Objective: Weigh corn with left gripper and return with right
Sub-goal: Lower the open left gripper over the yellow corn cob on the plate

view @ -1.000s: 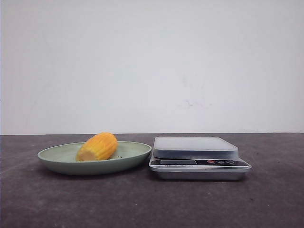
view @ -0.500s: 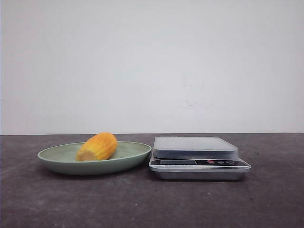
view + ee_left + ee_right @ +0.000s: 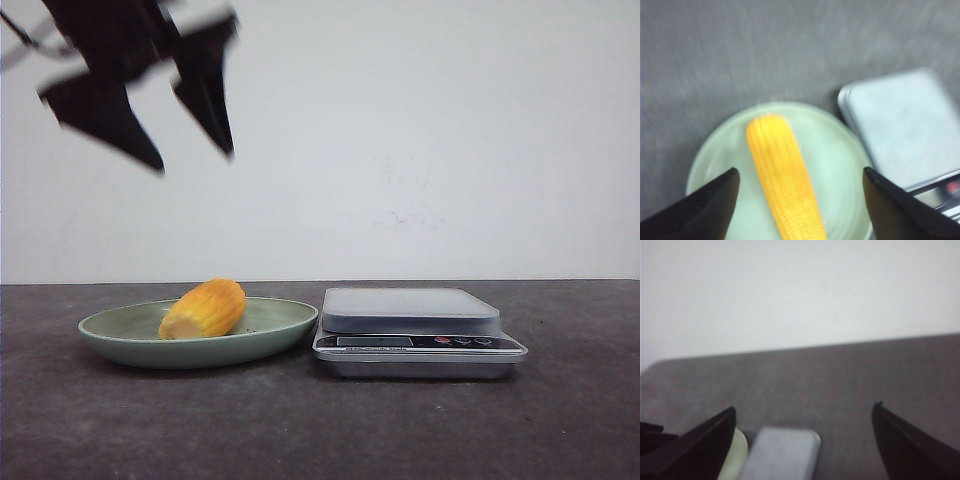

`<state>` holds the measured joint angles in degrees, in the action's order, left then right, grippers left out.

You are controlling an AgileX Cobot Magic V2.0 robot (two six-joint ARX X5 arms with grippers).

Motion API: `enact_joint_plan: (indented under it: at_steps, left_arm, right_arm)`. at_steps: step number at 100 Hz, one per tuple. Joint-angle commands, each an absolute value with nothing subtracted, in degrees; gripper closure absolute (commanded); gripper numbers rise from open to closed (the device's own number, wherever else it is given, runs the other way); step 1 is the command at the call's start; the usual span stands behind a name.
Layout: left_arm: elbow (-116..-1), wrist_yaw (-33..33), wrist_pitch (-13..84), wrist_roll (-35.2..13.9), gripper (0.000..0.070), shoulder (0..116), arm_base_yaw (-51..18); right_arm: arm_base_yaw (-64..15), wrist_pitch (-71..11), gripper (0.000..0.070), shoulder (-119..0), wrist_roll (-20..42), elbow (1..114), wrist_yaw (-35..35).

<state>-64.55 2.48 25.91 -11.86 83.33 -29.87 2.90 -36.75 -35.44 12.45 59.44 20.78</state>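
The left end effector (image 3: 190, 150) hangs high above the desk (image 3: 300, 430), released, its two dark fingers spread wide and pointing down and a little to the right. It is smeared by motion blur in the front view, and it grasps nothing. It is well above the green dish (image 3: 120, 345) rather than close to it. Its wrist camera looks straight down between the spread fingertips onto the corn (image 3: 785, 180), so the arm seems lined up over the cob.

Nearest the camera, the bare desk carries nothing. Behind it, side by side, sit the dish on the left and the scale (image 3: 418, 330) on the right, their edges just beside each other, touching or nearly so. The corn (image 3: 205, 308) lies on its side in the dish, its paler cut end turned forward and to the left. The scale's platform is bare. Beyond them is only a plain pale wall (image 3: 400, 150).

The task looks to be at its very start: the corn is not yet picked up, weighed or returned.

The right end effector (image 3: 800, 440) does not appear in the front view. Its own camera shows its fingers spread apart with nothing between them, facing the scale (image 3: 782, 452) from some way off.
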Motion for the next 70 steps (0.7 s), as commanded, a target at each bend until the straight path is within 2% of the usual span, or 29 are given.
enact_joint_plan:
  at_steps: [1, 49, 70]
  left_arm:
    - [-65.5, 2.9, 25.2, -11.4, 0.0224, 86.3, -30.6]
    - [-65.5, 8.8, 21.0, -12.4, 0.0226, 97.9, -31.5]
    - [-65.5, 8.8, 20.3, -14.2, 0.0226, 100.2, -31.5]
  right_arm:
    - [2.8, -37.6, 0.0148, -35.7, 9.8, 60.5, 20.5]
    - [1.6, -40.8, 0.0148, -35.7, 9.6, 60.5, 20.6]
    - [1.6, -41.4, 0.0148, -35.7, 9.6, 60.5, 20.6]
